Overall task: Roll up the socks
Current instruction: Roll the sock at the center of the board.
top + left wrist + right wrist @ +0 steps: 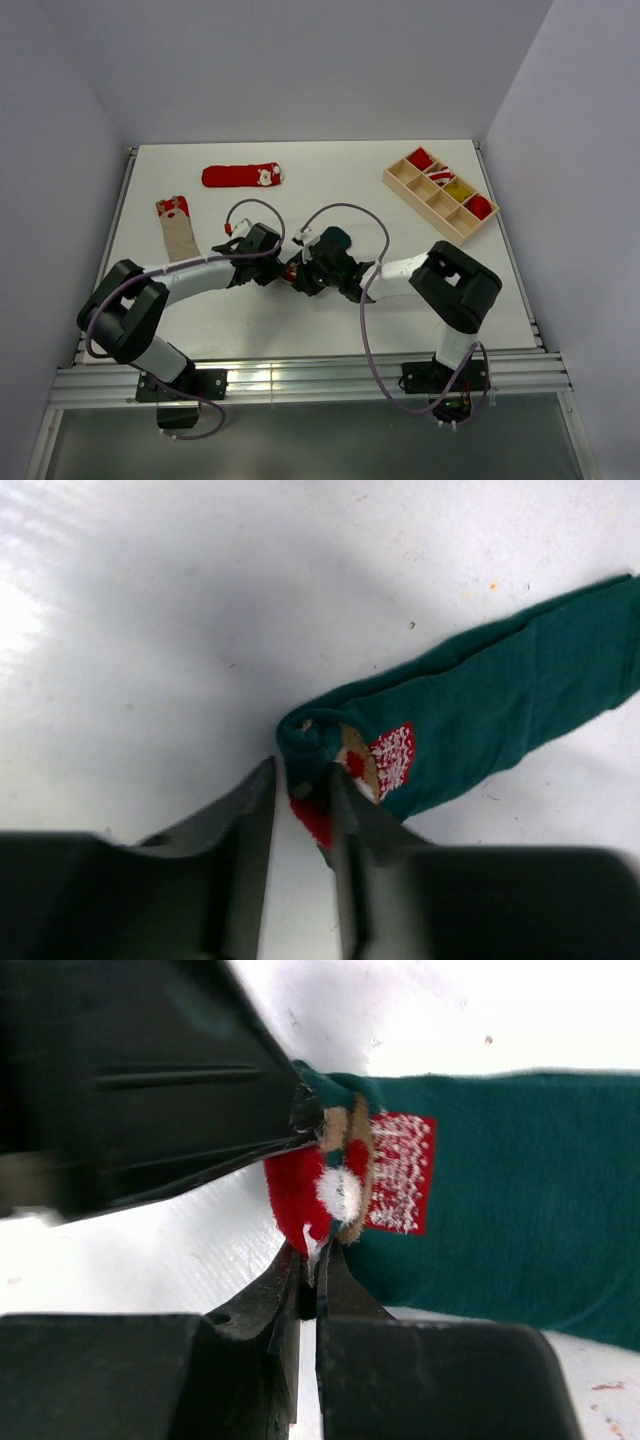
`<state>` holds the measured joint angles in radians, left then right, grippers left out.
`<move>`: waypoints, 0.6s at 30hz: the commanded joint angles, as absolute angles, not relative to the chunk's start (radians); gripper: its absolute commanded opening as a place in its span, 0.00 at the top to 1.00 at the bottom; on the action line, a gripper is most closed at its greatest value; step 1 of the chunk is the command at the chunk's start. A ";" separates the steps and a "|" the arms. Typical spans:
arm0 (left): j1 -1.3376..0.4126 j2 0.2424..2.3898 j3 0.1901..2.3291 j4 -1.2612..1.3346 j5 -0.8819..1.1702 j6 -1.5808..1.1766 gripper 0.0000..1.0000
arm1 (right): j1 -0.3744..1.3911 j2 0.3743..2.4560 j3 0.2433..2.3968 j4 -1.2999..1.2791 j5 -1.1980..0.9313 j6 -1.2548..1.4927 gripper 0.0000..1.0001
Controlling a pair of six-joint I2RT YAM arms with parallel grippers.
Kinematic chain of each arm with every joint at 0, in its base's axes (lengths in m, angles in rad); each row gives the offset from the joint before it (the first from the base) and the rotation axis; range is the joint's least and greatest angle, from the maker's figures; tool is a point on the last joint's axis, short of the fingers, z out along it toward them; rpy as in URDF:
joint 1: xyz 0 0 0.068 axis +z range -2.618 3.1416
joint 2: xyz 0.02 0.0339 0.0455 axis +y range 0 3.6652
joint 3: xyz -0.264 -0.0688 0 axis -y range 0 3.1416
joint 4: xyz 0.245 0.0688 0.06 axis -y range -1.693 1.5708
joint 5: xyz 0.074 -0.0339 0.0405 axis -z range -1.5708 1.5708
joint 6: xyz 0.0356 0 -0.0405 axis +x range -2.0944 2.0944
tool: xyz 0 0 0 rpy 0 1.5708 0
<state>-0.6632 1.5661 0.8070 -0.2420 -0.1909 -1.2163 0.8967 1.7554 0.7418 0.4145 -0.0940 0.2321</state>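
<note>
A dark green sock (338, 238) with a red toe and a red-and-white patch lies at the table's middle. It also shows in the left wrist view (500, 700) and the right wrist view (520, 1190). Its toe end is folded over. My left gripper (302, 780) is slightly open around that folded end, and my right gripper (318, 1250) is shut on the edge of the red toe (295, 1190) from the other side. In the top view the two grippers, left (280, 262) and right (308, 272), meet tip to tip at the sock's red toe. A red sock (243, 176) and a beige sock (178, 228) lie flat at the far left.
A wooden tray (398, 178) with several compartments stands at the back right and holds rolled red and yellow socks. Purple cables loop above both wrists. White walls close the table on three sides.
</note>
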 commanded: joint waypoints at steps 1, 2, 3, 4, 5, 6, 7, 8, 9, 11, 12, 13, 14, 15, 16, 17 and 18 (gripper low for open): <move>-0.663 1.482 0.758 -0.192 -0.207 -1.278 0.64 | 0.835 1.778 0.765 0.351 -0.292 0.354 1.00; -0.663 1.467 0.747 -0.183 -0.215 -1.291 0.58 | 0.801 1.782 0.762 0.360 -0.332 0.376 1.00; -0.663 1.439 0.720 -0.154 -0.221 -1.296 0.52 | 0.783 1.790 0.758 0.371 -0.368 0.421 1.00; -0.663 1.422 0.706 -0.138 -0.221 -1.301 0.42 | 0.767 1.813 0.758 0.388 -0.444 0.446 1.00; -0.663 1.410 0.692 -0.115 -0.219 -1.301 0.36 | 0.734 1.824 0.756 0.405 -0.481 0.465 1.00; -0.663 1.392 0.668 -0.098 -0.216 -1.302 0.32 | 0.720 1.831 0.753 0.423 -0.511 0.509 1.00; -0.663 1.385 0.658 -0.077 -0.210 -1.302 0.26 | 0.709 1.851 0.750 0.451 -0.564 0.528 1.00; -0.661 1.382 0.650 -0.066 -0.206 -1.298 0.25 | 0.692 1.861 0.753 0.457 -0.587 0.544 1.00; -0.663 1.379 0.638 -0.058 -0.201 -1.296 0.25 | 0.684 1.873 0.755 0.466 -0.612 0.579 1.00; -0.663 1.385 0.627 -0.040 -0.187 -1.298 0.26 | 0.667 1.903 0.750 0.509 -0.671 0.623 1.00; -0.663 1.394 0.626 -0.032 -0.183 -1.298 0.26 | 0.651 1.911 0.744 0.537 -0.690 0.673 1.00; -0.663 1.399 0.624 -0.022 -0.172 -1.298 0.28 | 0.641 1.917 0.733 0.575 -0.699 0.695 1.00; -0.663 1.405 0.624 -0.017 -0.170 -1.298 0.28 | 0.634 1.924 0.730 0.587 -0.706 0.712 1.00; -0.663 1.416 0.626 -0.015 -0.169 -1.298 0.29 | 0.620 1.933 0.726 0.603 -0.719 0.735 1.00; -0.663 1.422 0.629 -0.014 -0.170 -1.299 0.30 | 0.615 1.936 0.718 0.621 -0.722 0.745 1.00; -0.663 1.434 0.633 -0.017 -0.172 -1.299 0.31 | 0.611 1.937 0.718 0.620 -0.723 0.750 1.00; -0.663 1.440 0.634 -0.017 -0.172 -1.302 0.31 | 0.607 1.945 0.718 0.614 -0.723 0.750 1.00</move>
<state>-0.6624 1.4200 0.6266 -0.0605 -0.1799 -1.2800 0.6209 1.9213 0.7410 0.5926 -0.6807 0.6888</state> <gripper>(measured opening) 0.694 0.070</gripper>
